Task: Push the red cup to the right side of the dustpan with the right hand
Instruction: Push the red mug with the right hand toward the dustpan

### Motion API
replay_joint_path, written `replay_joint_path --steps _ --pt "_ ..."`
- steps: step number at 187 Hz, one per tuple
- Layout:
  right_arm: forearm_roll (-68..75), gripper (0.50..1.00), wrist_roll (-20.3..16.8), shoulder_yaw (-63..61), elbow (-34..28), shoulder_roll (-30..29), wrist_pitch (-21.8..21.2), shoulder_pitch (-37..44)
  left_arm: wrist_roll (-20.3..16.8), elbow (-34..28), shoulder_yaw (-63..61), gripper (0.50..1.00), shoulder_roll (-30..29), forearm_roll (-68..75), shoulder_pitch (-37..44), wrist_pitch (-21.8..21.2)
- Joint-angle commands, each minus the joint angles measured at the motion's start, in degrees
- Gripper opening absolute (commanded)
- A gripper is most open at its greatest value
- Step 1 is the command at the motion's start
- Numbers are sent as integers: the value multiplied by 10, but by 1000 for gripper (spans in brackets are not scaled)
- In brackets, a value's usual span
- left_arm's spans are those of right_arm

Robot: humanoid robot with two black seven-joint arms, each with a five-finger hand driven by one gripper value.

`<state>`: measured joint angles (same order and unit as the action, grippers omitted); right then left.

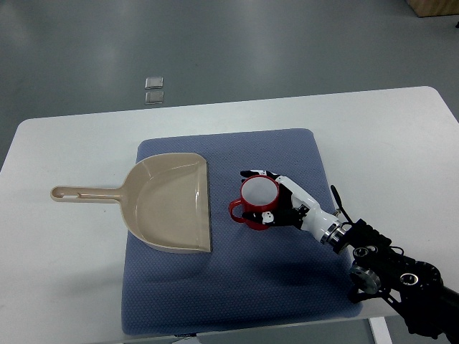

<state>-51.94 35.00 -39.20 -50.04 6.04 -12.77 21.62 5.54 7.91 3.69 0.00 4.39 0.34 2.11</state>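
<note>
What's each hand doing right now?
Right hand: fingers wrapped around the red cup.
Left hand: not in view.

**Surfaces and finishes**

The red cup (258,203) looks glossy and smooth. The beige dustpan (168,204) reads as smooth plastic with a soft sheen. The blue mat (237,287) shows dimpled, matt cloth. The white table (64,287) is smooth.

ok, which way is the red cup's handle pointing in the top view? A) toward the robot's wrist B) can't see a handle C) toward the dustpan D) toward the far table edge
C: the red cup has its handle on the picture-left side, facing the dustpan's open edge, while the right robot hand wraps the cup from the opposite side.
</note>
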Motion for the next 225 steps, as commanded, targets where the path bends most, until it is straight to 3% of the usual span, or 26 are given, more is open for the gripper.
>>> replay_joint_path --steps 1,225 --pt "0 903 0 0 -1 -5 0 0 0 0 0 1000 0 0 0 0" --pt "-17 901 0 25 -4 -44 10 -5 0 0 0 1000 0 0 0 0"
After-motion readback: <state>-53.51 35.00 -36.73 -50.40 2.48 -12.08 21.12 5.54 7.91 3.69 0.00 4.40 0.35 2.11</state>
